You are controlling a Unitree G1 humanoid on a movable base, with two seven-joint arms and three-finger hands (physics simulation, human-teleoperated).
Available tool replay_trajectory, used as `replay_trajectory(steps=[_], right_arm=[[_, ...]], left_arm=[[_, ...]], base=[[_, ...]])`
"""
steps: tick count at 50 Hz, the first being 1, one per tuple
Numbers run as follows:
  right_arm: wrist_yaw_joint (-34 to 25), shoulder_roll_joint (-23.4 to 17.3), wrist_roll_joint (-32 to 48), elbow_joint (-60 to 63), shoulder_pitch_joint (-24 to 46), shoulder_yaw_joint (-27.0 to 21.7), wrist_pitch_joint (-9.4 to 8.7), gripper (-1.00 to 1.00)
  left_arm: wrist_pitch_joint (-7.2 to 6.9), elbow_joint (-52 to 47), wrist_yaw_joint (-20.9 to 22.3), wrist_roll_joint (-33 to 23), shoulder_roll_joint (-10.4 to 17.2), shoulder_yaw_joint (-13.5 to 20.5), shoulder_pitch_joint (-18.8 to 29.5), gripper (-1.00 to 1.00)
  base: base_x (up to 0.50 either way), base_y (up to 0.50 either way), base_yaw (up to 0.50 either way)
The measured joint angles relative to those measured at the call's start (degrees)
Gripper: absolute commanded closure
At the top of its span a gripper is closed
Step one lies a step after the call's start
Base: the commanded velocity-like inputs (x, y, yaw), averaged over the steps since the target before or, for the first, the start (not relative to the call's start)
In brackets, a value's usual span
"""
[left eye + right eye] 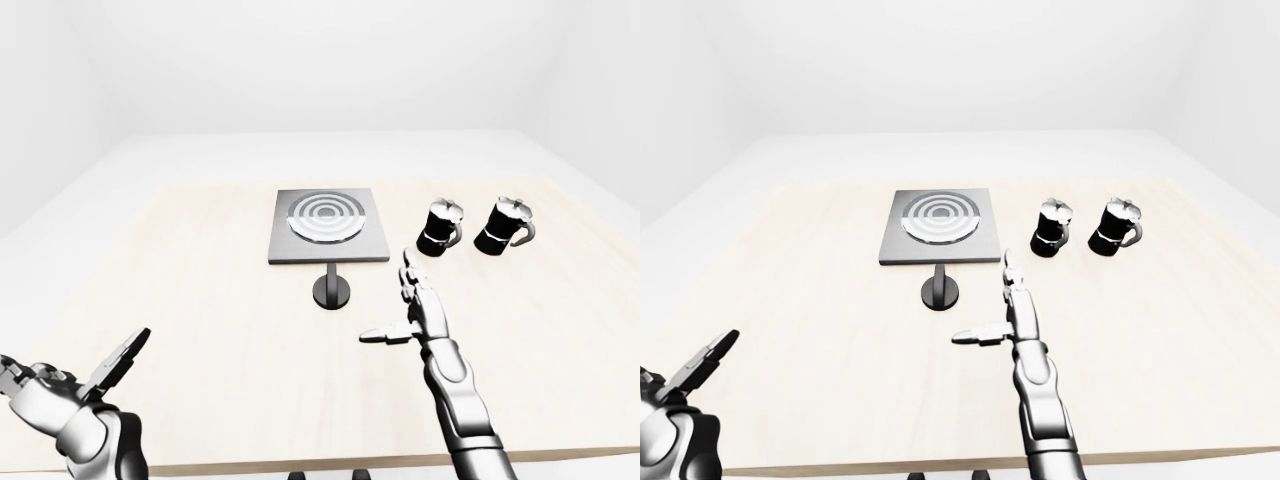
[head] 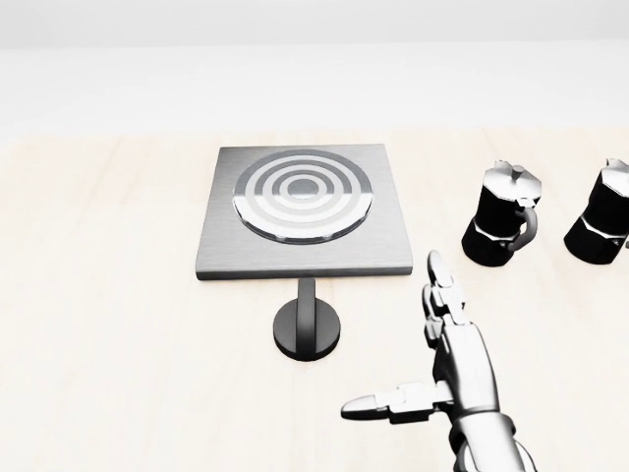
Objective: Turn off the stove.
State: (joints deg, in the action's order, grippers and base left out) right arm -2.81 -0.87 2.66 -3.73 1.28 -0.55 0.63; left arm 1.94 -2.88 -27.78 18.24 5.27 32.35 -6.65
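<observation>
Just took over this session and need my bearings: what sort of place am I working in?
Probably a bare simulated kitchen test bench: a pale wooden table in a plain white room, holding a single-burner stove with its dark knob below it in the head view, and two black moka pots to the right.

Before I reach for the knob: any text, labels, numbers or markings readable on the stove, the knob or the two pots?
None readable.
Stove: bare concentric rings only, no text.
Knob: plain dark disc with a raised bar, no on/off marks or numbers.
Two moka pots: plain black, no brand.
Table: blank.
</observation>
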Motion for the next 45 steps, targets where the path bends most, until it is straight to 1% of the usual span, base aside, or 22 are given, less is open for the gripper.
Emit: replay_trajectory(steps=[1,2,3,7,9,11,14,18,23,29,36,45], right_arm=[[-0.01,0.01,-0.02,-0.18,0.00,0.02,0.14,-1.00],[0.00,0.05,-0.32,0.10,-0.11,-0.14,0.08,-1.00],[0.06,0.05,-0.58,0.41,-0.20,-0.29,0.03,-1.00],[0.25,0.02,-1.45,1.37,-0.55,-0.72,-0.13,-1.00],[0.33,0.01,-1.75,1.66,-0.69,-0.82,-0.16,-1.00],[0.41,0.00,-1.91,1.83,-0.79,-0.85,-0.21,-1.00],[0.47,0.01,-2.08,1.92,-0.88,-0.83,-0.23,-1.00],[0.50,0.05,-2.18,1.75,-0.77,-0.70,-0.22,-1.00],[0.49,0.17,-2.17,1.74,-0.46,-0.36,-0.52,-1.00],[0.44,0.34,-2.07,1.98,-0.06,0.09,-1.03,-1.00],[0.43,0.49,-1.92,2.00,0.26,0.47,-1.26,-1.00],[0.31,0.51,-1.88,2.48,0.30,0.62,-1.68,-1.00]], left_arm=[[-0.23,-0.19,0.09,0.20,0.01,0.04,-0.06,-1.00],[-0.51,0.04,2.29,-1.06,0.03,-0.24,0.09,-1.00],[-0.59,0.33,4.57,-2.41,-0.04,-1.47,0.53,-1.00],[-0.57,1.36,12.32,-7.24,-0.97,-11.13,2.49,-1.00],[-0.61,1.74,15.33,-9.13,-1.49,-14.79,3.25,-1.00],[-0.73,1.94,17.83,-10.71,-1.96,-17.72,3.84,-1.00],[-0.67,2.45,20.73,-12.67,-2.54,-21.08,4.64,-1.00],[-0.61,2.97,23.43,-14.67,-3.10,-24.23,5.41,-1.00],[-0.41,3.73,25.53,-16.32,-3.55,-26.70,6.14,-1.00],[-0.35,4.14,26.97,-17.47,-3.86,-28.40,6.59,-1.00],[-0.57,4.35,27.85,-18.03,-4.04,-29.34,6.89,-1.00],[-1.33,4.41,28.25,-18.01,-4.11,-29.76,7.30,-1.00]], base=[[0.00,0.00,0.00],[0.00,0.00,0.00],[0.00,0.00,0.00],[0.00,0.00,0.00],[0.00,0.00,0.00],[0.00,0.00,0.00],[0.00,0.00,0.00],[0.00,0.00,0.00],[0.00,0.00,0.00],[0.00,0.00,0.00],[0.00,0.00,0.00],[0.00,0.00,0.00]])
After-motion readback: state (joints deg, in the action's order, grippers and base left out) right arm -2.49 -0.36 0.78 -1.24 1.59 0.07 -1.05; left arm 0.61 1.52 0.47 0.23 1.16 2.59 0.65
